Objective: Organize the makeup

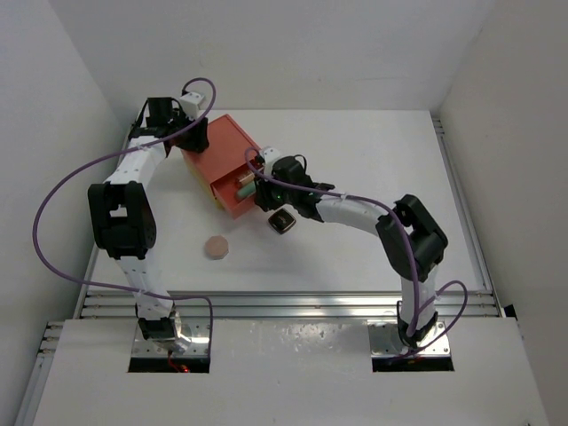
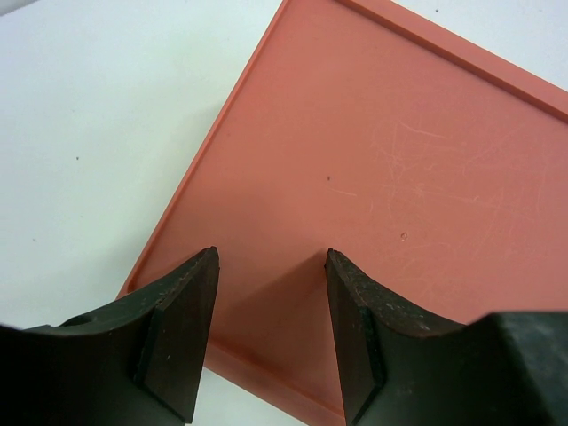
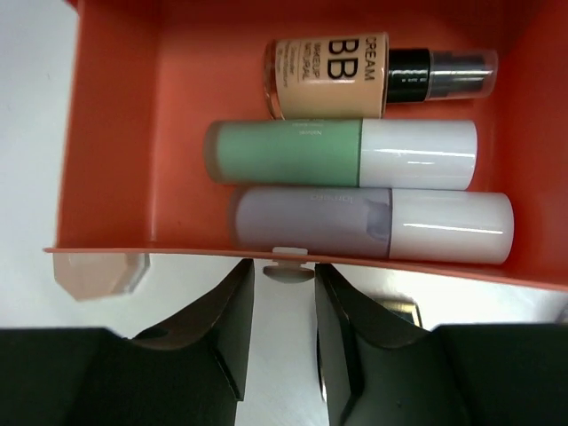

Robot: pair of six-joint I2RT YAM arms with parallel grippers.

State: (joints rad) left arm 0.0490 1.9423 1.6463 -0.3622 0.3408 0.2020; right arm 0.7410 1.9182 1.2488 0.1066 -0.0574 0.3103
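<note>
Makeup nearest the hand: we see three bottles lying on their sides in the open drawer [image 3: 115, 133], straight past the right gripper [image 3: 284, 272].
Right gripper: its fingertips sit either side of a small pale tab [image 3: 286, 256] on the drawer's front lip, with a narrow gap between them. We cannot tell whether they pinch the tab or merely flank it.
Front row: lilac-and-white tube [image 3: 373, 222], just behind the front lip.
Middle row: green-and-white tube [image 3: 342, 153], right beside the lilac one. We cannot tell if they touch.
Back row: tan BB cream bottle [image 3: 328, 75], with its dark cap pointing right in the wrist view.
Outside the drawer: black square compact [image 1: 282, 222] on the table [image 1: 373, 160], just in front of the drawer and close by the right wrist. The pink round disc [image 1: 216, 247] lies nearer the table's near edge and to the left, apart from everything.
Left gripper [image 2: 271, 262]: fingers apart with nothing between them, over a corner of the orange-red box [image 2: 382, 177] top. We cannot judge contact.
Left arm placement: at the far side of the box, opposite the drawer opening.
</note>
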